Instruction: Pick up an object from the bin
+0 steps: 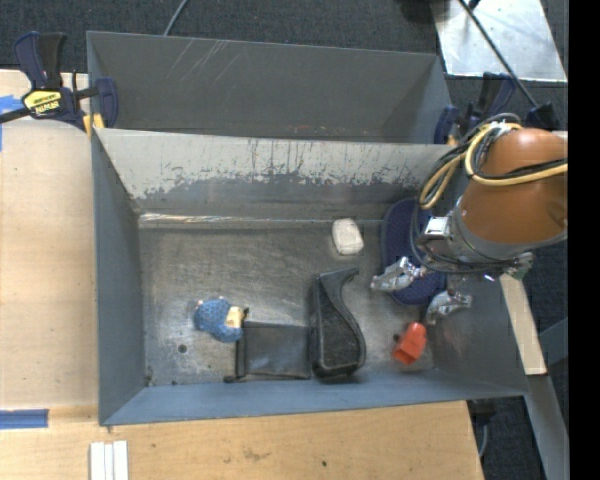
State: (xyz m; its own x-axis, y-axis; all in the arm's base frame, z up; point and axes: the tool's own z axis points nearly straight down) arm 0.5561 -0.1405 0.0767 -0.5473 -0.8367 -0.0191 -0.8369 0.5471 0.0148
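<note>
Camera view: end effector (418,294) above dark-blue thing (398,233), red block (410,344) just beside.

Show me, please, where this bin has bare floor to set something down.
The bin floor is bare on the left, from the back wall to the blue ball, and between that and the white block. The right is crowded: pincer, red piece, black brush.

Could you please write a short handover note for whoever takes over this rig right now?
Gripper: fingers apart, nothing visibly held, low at the view's right of the bin, over a dark blue thing.
Nearby: red piece beside it, white block and black curved thing towards the middle.
Done: no pick yet.
Left: close on one thing and lift it out.
</note>
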